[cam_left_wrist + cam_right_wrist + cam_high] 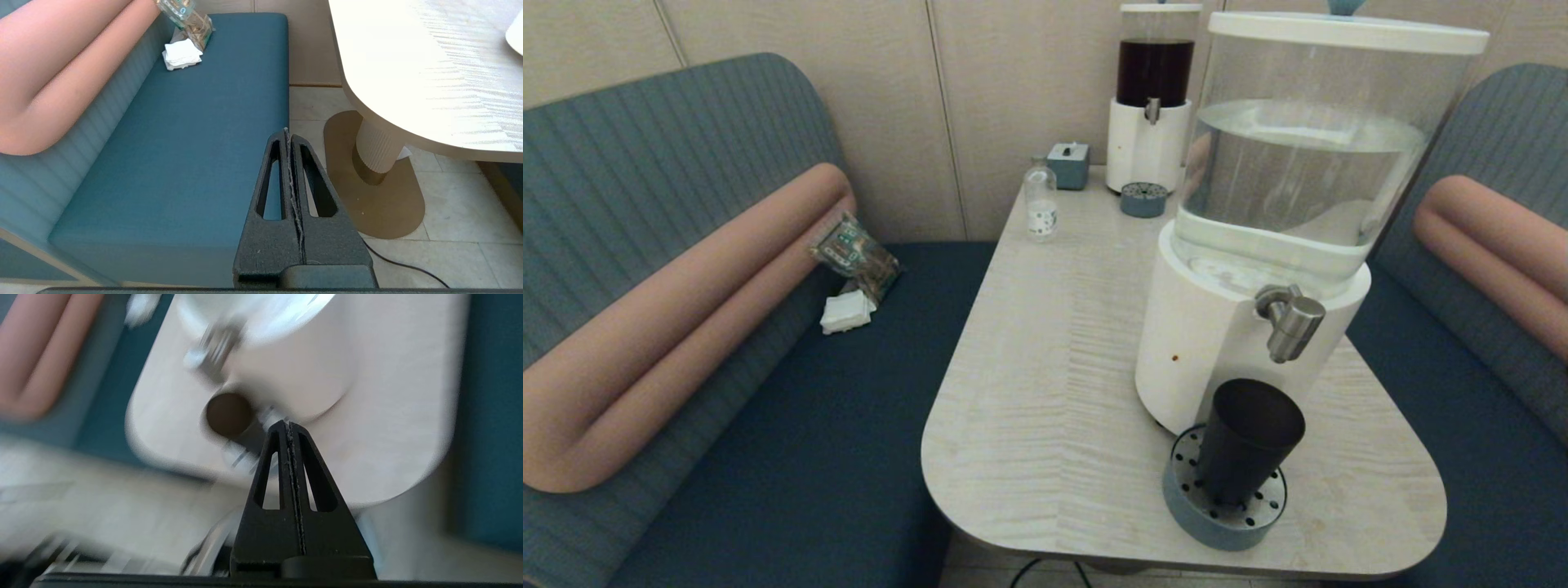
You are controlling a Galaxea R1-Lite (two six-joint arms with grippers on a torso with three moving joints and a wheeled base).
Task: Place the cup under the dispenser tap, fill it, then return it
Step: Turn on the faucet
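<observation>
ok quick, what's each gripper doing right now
Left gripper: closed, holding nothing, parked over the bench.
Right gripper: closed, holding nothing, off the table near the cup.

Head view: from above, facing forward and down onto the table [1045, 392], near the large dispenser [1217, 343]. Left wrist view: above the bench seat [184, 143], facing along it past closed fingers [304, 228], table edge [408, 102] alongside. Right wrist view: high, looking down on table [388, 416] and dispenser [294, 367]. Shared by all three: the table and the bench.
</observation>
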